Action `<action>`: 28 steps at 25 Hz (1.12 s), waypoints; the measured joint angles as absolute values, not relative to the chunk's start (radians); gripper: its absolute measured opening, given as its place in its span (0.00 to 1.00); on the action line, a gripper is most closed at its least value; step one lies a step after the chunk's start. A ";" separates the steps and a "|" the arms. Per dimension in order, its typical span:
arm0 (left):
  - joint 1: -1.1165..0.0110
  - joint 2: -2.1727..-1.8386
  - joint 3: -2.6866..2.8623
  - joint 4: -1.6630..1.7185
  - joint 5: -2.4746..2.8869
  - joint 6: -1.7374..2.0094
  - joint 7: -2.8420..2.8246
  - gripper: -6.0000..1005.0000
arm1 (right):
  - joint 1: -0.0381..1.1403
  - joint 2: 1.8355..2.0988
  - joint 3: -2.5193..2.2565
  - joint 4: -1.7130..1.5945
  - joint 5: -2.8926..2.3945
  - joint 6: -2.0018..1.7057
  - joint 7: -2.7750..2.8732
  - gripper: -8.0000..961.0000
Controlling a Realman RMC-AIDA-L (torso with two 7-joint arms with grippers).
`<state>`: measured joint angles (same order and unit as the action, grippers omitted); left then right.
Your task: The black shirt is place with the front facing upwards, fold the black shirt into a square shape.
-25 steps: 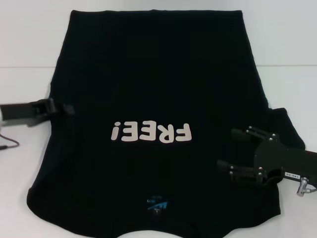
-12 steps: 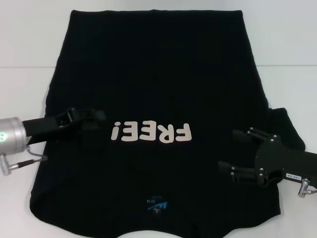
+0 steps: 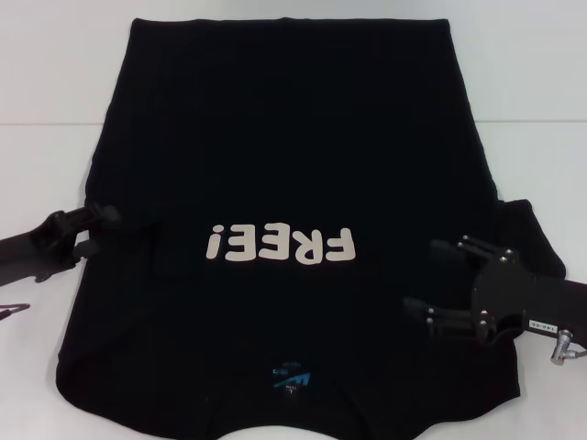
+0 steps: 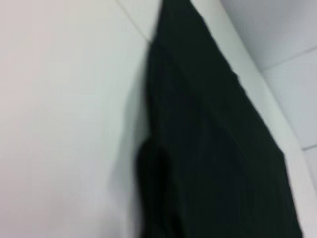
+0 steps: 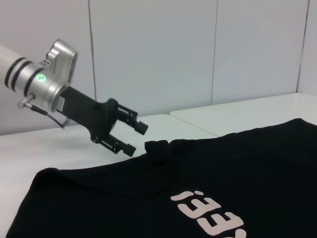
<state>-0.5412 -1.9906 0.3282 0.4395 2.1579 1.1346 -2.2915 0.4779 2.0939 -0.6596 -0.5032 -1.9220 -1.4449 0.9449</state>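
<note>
The black shirt (image 3: 293, 183) lies spread front-up on the white table (image 3: 55, 82), its pale "FREE!" lettering (image 3: 280, 245) mid-chest and its blue neck label (image 3: 289, 379) at the near edge; the left hand (image 3: 103, 226), which half a second ago reached in over the cloth almost to the lettering, has drawn back to the shirt's left edge, its jaws parted and holding nothing, as the right wrist view confirms with open space between the two fingers; in that view a small peak of fabric (image 5: 157, 148) stands up just beside those fingers, where the left sleeve appears to have been turned in over the body; the sleeve tuck on that side looks done or nearly so, though no body fold has yet been made and the square is well off; the right hand (image 3: 440, 280) has scarcely moved in the last second, hovering over the shirt's right side near the spread right sleeve (image 3: 532, 229), fingers wide and empty; the shirt's collar and shoulders run out of the head view at the bottom; the left wrist view gives only a smeared dark wedge of cloth against the table, with none of that hand's own fingers shown; whether the raised peak is sleeve or a mere wrinkle cannot be settled.
</note>
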 joint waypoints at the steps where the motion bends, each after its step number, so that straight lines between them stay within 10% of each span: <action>1: -0.543 -1.994 0.329 0.438 2.158 1.117 -2.289 0.68 | 0.478 2.094 -0.660 -0.503 -1.922 -1.445 0.945 0.98; 28: -0.646 -2.069 0.330 0.395 1.923 1.079 -2.091 0.74 | 0.476 2.094 -0.658 -0.503 -1.922 -1.445 0.945 0.98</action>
